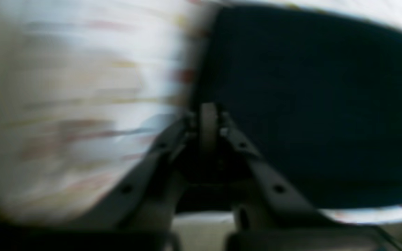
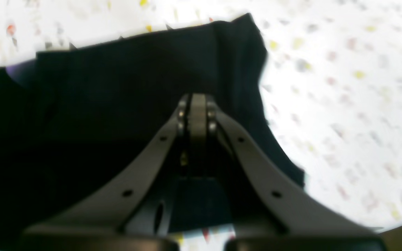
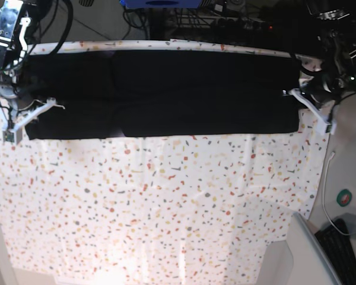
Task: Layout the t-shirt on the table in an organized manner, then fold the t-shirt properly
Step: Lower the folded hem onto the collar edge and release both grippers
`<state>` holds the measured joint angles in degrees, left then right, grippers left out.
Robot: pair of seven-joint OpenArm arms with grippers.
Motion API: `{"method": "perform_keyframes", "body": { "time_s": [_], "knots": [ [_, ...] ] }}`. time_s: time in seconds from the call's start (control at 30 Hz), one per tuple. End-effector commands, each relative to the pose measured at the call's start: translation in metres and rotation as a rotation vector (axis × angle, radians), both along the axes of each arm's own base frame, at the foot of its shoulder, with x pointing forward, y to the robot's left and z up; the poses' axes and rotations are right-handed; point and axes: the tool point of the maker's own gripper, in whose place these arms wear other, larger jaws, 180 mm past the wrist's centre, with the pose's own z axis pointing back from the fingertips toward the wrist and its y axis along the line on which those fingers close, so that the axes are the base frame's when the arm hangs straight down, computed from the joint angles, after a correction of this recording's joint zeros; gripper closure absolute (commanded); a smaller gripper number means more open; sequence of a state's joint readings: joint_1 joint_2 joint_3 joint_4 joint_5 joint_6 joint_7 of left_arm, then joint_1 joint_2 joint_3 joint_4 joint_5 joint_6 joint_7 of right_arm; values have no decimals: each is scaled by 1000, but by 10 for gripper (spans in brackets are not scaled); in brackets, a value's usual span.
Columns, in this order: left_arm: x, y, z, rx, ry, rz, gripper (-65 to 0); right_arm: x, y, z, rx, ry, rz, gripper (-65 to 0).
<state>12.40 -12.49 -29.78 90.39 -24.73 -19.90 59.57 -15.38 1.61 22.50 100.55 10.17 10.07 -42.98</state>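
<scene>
The black t-shirt (image 3: 166, 89) is held stretched as one long band between my grippers over the far side of the flecked table (image 3: 166, 202). In the base view my left gripper (image 3: 289, 92) is at the band's right end and my right gripper (image 3: 54, 105) at its left end. The blurred left wrist view shows the left gripper (image 1: 208, 115) shut at the edge of the t-shirt (image 1: 309, 104), with the cloth pinched between its jaws. Through the right wrist camera, the right gripper (image 2: 198, 104) is shut on the t-shirt (image 2: 117, 87), near a cloth corner, and the cloth is pinched.
A plain grey surface (image 3: 296, 255) and a keyboard (image 3: 342, 249) sit at the near right corner. Cables and equipment (image 3: 225, 15) crowd the space behind the table. The near part of the table shows only flecked cloth.
</scene>
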Motion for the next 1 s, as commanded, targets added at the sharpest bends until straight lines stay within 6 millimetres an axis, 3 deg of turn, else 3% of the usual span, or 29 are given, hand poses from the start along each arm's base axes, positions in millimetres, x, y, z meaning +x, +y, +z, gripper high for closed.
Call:
{"method": "perform_keyframes", "body": {
  "time_s": [0.0, 0.2, 0.33, 0.57, 0.7, 0.97],
  "knots": [
    [7, 9, 3, 34, -30, -1, 0, 4, -7, 1, -13, -7, -11, 0],
    [-4, -11, -48, 123, 55, -85, 0, 4, -11, -45, 41, 112, -34, 0],
    [-6, -5, -63, 164, 117, -90, 0, -1, -10, -70, 73, 171, -48, 0],
    [33, -9, -66, 134, 106, -78, 0, 17, -35, -101, 77, 175, -90, 0],
    [55, -10, -60, 120, 80, -70, 0, 37, -47, -104, 77, 147, -110, 0],
    [82, -22, -38, 139, 4, -116, 0, 76, -70, -75, 41, 67, -116, 0]
  ]
}}
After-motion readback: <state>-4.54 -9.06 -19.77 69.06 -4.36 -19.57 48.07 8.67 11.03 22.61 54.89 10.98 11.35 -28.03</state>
